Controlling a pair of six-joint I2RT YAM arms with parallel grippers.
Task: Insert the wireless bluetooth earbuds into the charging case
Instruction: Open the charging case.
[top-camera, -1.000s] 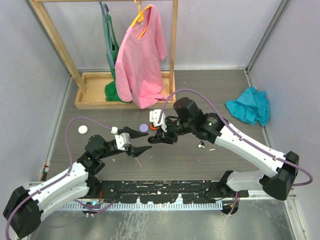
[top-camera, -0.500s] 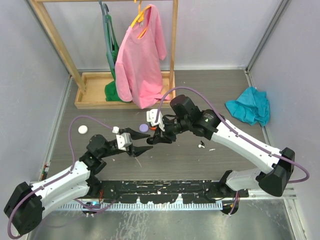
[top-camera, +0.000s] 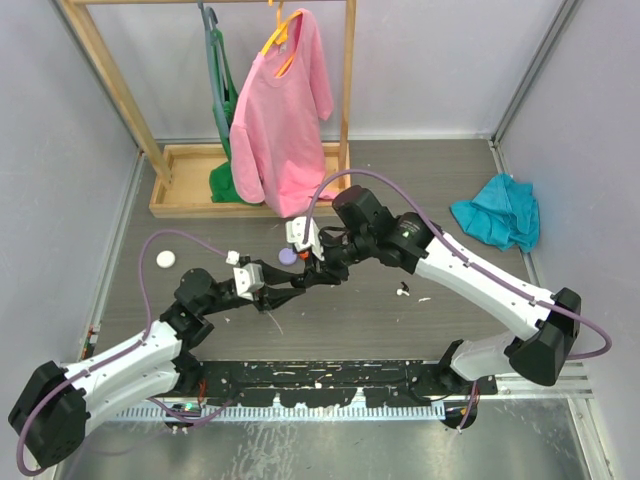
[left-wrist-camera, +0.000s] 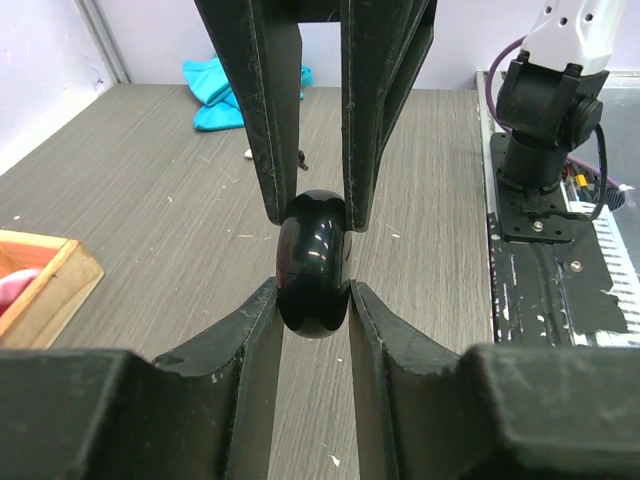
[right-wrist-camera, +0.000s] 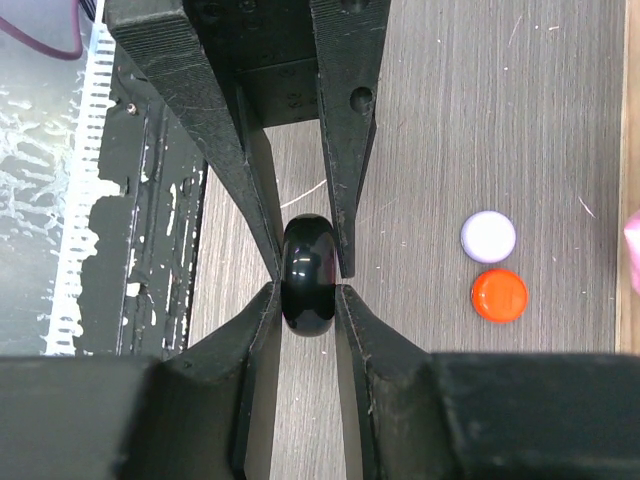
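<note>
A glossy black round charging case (left-wrist-camera: 312, 262) (right-wrist-camera: 308, 273) (top-camera: 303, 277) hangs above the table, closed and standing on edge, and both grippers pinch it. My left gripper (left-wrist-camera: 312, 292) (top-camera: 297, 283) is shut on its near part, both fingers pressed to its sides. From the opposite side my right gripper (right-wrist-camera: 308, 290) (top-camera: 309, 271) is shut on the same case. A small white earbud (top-camera: 403, 292) lies on the table to the right of the grippers. No earbud shows in either gripper.
A lilac round case (right-wrist-camera: 488, 237) (top-camera: 287, 256) and an orange one (right-wrist-camera: 499, 295) lie just beyond the grippers. A white round case (top-camera: 165, 259) sits far left. A teal cloth (top-camera: 497, 220) lies at the right, and a wooden clothes rack (top-camera: 200, 185) with a pink shirt (top-camera: 280, 120) stands at the back.
My left gripper has closed from open onto the black case that the right gripper held. The right arm has held the case nearly still.
</note>
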